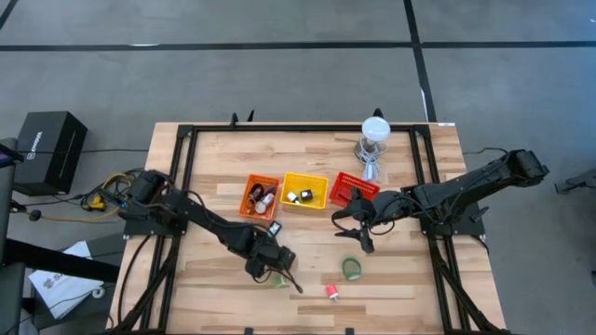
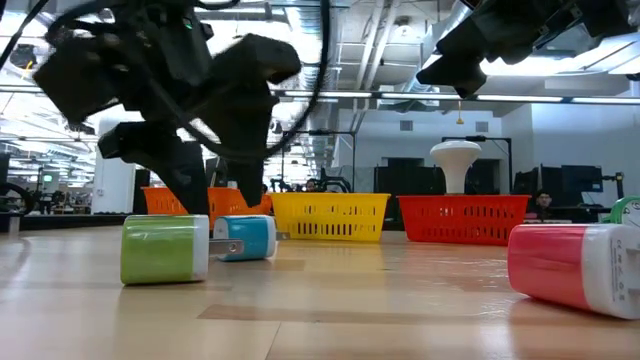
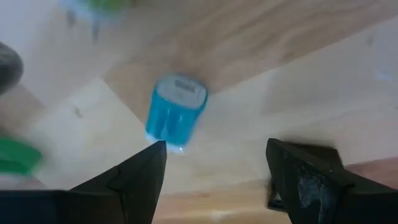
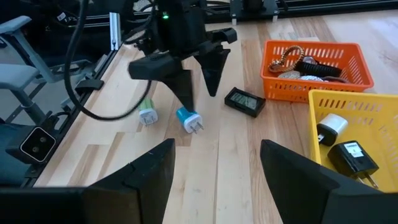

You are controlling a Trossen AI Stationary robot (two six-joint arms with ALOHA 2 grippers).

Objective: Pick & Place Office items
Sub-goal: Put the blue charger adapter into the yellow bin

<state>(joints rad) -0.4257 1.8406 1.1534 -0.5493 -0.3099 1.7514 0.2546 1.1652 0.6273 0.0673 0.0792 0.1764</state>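
A small blue charger plug (image 3: 176, 109) lies on its side on the wood, with a green plug (image 4: 147, 114) close beside it; both also show in the low view as the blue plug (image 2: 245, 238) and the green plug (image 2: 165, 250). My left gripper (image 3: 214, 155) hangs open just above the blue plug, pointing down, with its fingers clear of it. A pink-red plug (image 1: 332, 292) and a green ring (image 1: 351, 270) lie nearer the table's near edge. My right gripper (image 1: 358, 237) is open, holds nothing and hovers in front of the red basket.
Orange basket (image 4: 320, 68), yellow basket (image 1: 304, 190) and red basket (image 1: 354, 189) stand in a row mid-table; the orange and yellow ones hold small items. A flat black device (image 4: 244, 101) lies in front of the orange basket. A white lamp with a rounded top (image 1: 374, 130) stands near the far edge.
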